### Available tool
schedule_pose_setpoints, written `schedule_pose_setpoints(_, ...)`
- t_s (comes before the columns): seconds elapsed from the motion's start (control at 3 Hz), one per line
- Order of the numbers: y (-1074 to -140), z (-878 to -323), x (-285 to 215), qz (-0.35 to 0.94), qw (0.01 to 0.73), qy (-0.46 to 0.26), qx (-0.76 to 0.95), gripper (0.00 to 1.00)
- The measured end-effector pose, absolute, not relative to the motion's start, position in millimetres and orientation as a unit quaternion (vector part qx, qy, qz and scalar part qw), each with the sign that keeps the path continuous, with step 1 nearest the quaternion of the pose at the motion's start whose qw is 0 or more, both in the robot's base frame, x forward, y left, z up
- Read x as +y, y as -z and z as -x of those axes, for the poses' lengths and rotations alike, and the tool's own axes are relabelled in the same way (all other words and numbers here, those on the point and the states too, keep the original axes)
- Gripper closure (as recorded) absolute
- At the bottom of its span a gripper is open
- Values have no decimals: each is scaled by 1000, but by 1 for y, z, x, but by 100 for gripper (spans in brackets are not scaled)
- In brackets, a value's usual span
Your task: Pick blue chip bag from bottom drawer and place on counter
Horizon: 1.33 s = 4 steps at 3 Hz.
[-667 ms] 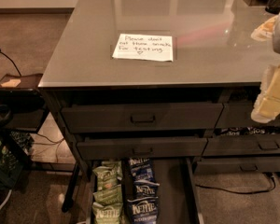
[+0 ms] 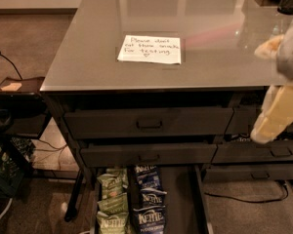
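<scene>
The bottom drawer [image 2: 183, 199] is pulled open below the cabinet. In it lie blue chip bags [image 2: 149, 219] in a column, with green chip bags [image 2: 111, 204] to their left. The glossy grey counter [image 2: 88, 57] carries a white handwritten note [image 2: 150, 49]. My gripper [image 2: 259, 94] hangs at the right edge of the view, above the counter's front right corner and well above and to the right of the drawer. Its two cream fingers [image 2: 278, 113] stand apart, and it holds nothing.
Two shut drawers with small handles [image 2: 149, 124] sit above the open one, with more drawers at the right [image 2: 281, 152]. A small dark side table [image 2: 17, 89] and a crate stand at the left. Cables run across the floor [image 2: 244, 196].
My gripper has shifted a little down and to the left at the right edge. The bags, drawer and note have not moved.
</scene>
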State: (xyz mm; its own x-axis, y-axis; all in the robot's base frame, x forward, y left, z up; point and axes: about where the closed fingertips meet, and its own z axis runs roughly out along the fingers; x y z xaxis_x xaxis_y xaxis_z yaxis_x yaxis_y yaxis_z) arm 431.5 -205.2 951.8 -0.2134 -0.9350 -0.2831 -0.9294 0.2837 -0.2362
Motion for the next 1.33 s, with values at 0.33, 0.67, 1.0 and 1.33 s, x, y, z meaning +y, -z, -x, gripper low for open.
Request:
schedule_pose_setpoints(0.33,-900,-417,-181,595,214,-37,774,0)
schedule_pose_setpoints(0.67,-840,-406,-152,597,221,-79,767,0)
schedule_pose_setpoints(1.0,-778,-401,-125,602,218,-109,761,0)
schedule_pose_setpoints(1.33,-713,-397,-102,599,203,-138,763,0)
